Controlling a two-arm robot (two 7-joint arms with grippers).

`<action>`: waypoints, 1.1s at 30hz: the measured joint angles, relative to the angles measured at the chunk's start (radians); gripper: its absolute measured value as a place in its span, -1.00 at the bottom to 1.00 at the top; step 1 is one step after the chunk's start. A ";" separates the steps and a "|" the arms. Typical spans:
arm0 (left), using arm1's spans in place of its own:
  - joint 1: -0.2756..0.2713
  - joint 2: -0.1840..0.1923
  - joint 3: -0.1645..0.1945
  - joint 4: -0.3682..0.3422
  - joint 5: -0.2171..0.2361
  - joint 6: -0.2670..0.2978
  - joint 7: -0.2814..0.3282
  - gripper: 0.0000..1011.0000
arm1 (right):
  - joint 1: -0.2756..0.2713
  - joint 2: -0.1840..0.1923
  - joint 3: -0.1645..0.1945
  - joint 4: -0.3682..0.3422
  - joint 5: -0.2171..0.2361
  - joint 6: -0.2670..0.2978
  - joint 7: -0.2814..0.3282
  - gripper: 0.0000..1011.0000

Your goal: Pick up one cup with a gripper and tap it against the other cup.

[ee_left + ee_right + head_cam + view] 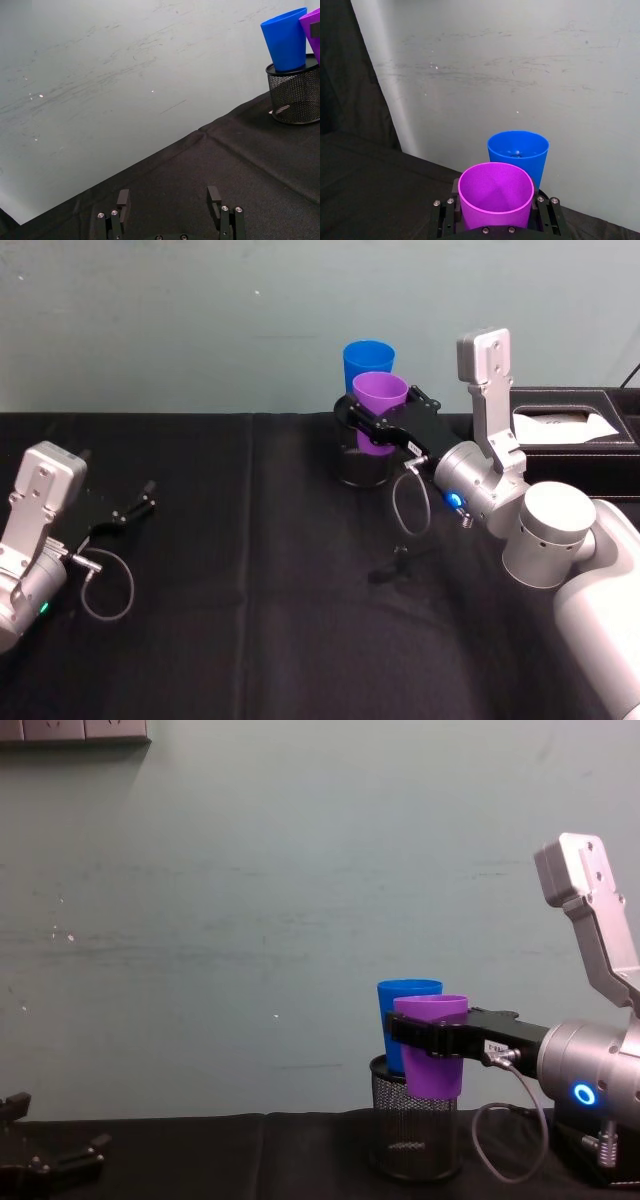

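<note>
My right gripper [382, 418] is shut on the purple cup [378, 398], holding it upright in the air by its sides. In the right wrist view the purple cup [495, 197] sits between the fingers [547, 212]. Just behind it, the blue cup [367, 358] stands upright on a black wire-mesh pen holder [360, 465]. From the chest the purple cup [432, 1055] overlaps the blue cup [402, 995], their rims close together; I cannot tell whether they touch. My left gripper [135, 502] rests open and empty at the table's left.
A black tissue box [570, 420] stands at the back right, behind my right arm. The pale wall runs close behind the pen holder [415, 1140]. The black cloth [250, 590] covers the table between the arms.
</note>
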 joint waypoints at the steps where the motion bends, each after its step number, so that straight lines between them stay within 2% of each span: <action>1: 0.000 0.000 0.000 0.000 0.000 0.000 0.000 0.98 | 0.000 0.000 0.000 0.000 0.000 0.000 0.000 0.45; 33: 0.000 0.000 0.000 0.000 0.000 0.000 0.000 0.98 | 0.000 0.000 0.000 0.000 0.000 0.000 0.000 0.45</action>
